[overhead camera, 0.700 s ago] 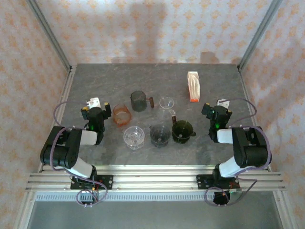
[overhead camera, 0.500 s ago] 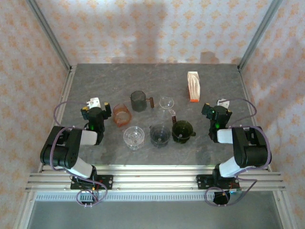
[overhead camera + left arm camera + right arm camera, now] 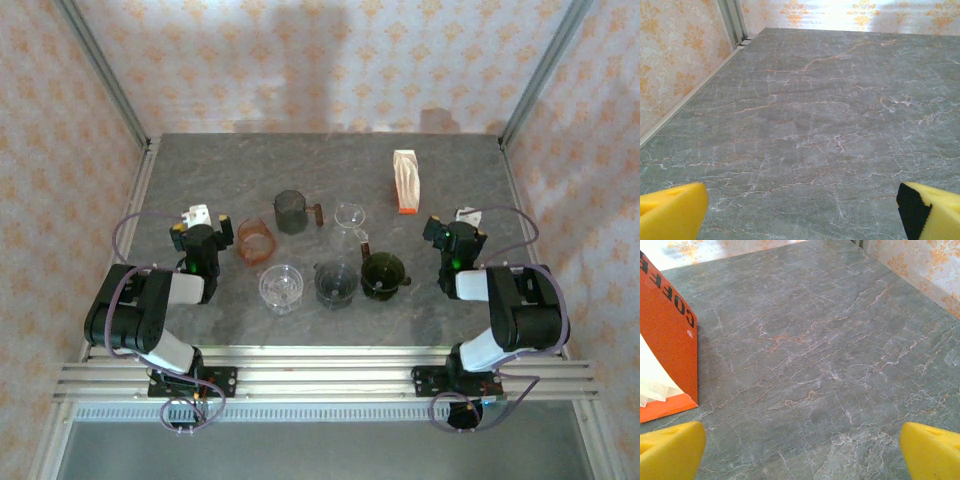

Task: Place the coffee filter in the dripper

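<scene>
No step is under way yet, by my reading. Both claws sit low over the table (image 3: 800, 100), holding nothing. The left gripper (image 3: 200, 238) has its yellow pads (image 3: 672, 212) spread wide over bare stone, and the right gripper (image 3: 455, 240) gapes just as wide.

Between them stand a clear dripper (image 3: 281, 287), a grey dripper (image 3: 336, 283) and a dark green dripper (image 3: 383, 275).

Farther back the orange coffee filter pack (image 3: 405, 182) stands upright, ahead and left of the right gripper, well apart. White filters (image 3: 652, 377) show at its side. Next, the right arm likely must reach forward and pinch one filter free.
</scene>
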Available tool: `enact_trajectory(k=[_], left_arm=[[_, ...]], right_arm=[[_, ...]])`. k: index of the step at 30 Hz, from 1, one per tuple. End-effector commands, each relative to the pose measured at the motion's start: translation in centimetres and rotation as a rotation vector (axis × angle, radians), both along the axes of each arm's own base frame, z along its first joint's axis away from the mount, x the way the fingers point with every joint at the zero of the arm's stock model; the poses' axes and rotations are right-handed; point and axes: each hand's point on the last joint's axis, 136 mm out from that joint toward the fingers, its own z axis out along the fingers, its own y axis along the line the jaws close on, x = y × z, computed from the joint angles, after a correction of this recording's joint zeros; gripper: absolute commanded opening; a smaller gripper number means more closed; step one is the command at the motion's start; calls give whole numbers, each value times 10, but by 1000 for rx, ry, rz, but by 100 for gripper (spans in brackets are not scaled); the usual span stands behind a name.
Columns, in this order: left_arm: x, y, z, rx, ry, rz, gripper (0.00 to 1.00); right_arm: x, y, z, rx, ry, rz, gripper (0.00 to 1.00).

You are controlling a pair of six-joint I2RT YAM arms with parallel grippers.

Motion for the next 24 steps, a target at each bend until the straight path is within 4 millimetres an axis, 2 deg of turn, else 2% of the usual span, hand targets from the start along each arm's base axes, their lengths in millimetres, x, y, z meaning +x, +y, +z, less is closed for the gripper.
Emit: enact_trajectory(k=[1, 20, 23, 24], left_arm=[[3, -2, 6, 13, -20, -12, 100], [3, -2, 6, 11, -19, -11, 100], [0, 0, 15, 11, -27, 12, 100], [-1, 1, 20, 9, -19, 17, 100]], right_arm=[[5, -3, 10, -25, -32, -20, 99], [6, -4, 9, -20, -28, -20, 99], [4, -3, 20, -14, -10, -13, 99], [6, -6, 29, -13, -7, -33, 99]])
